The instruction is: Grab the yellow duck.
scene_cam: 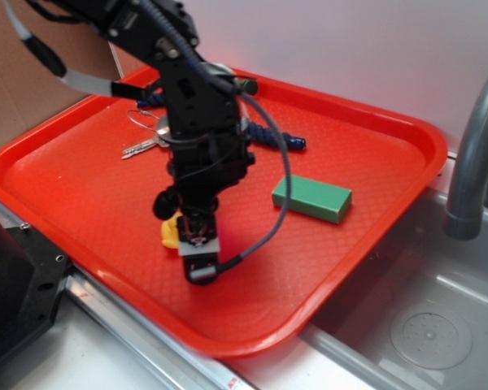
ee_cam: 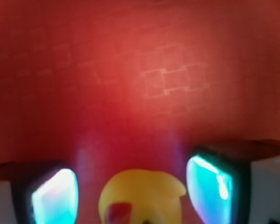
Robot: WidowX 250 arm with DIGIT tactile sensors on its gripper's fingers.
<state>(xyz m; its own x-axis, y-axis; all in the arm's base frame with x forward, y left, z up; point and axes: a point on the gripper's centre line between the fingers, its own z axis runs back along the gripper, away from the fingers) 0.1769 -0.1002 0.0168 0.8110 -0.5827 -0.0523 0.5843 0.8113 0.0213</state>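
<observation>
- Tray (scene_cam: 81,162) in red plastic, with a fine grid texture, serves as the landmark; it lies tilted across the counter, one edge overhanging a grey sink (scene_cam: 439,325) with a curved faucet (scene_cam: 472,154) beyond the tray's right rim.
- Yellow duck (scene_cam: 170,231) sits on the tray floor toward its near left rim, mostly hidden behind the arm in the exterior view; only a yellow sliver shows there.
- In the wrist view the yellow duck (ee_cam: 142,196) fills the bottom centre, a red patch on its lower front, blurred by closeness.
- The gripper (scene_cam: 198,244) is down at tray level, right at the duck.
- Its two fingers (ee_cam: 210,189) stand apart, one on each side of the duck, with a narrow strip of red tray visible between each pad and the toy; they have hold of nothing.
- A green block (scene_cam: 311,198) lies flat right of the tray's centre, well apart from the duck.
- Keys (scene_cam: 142,146) on a ring rest toward the tray's far left rim.
- A dark blue beaded object (scene_cam: 272,136) lies near the far rim, partly behind the arm.
</observation>
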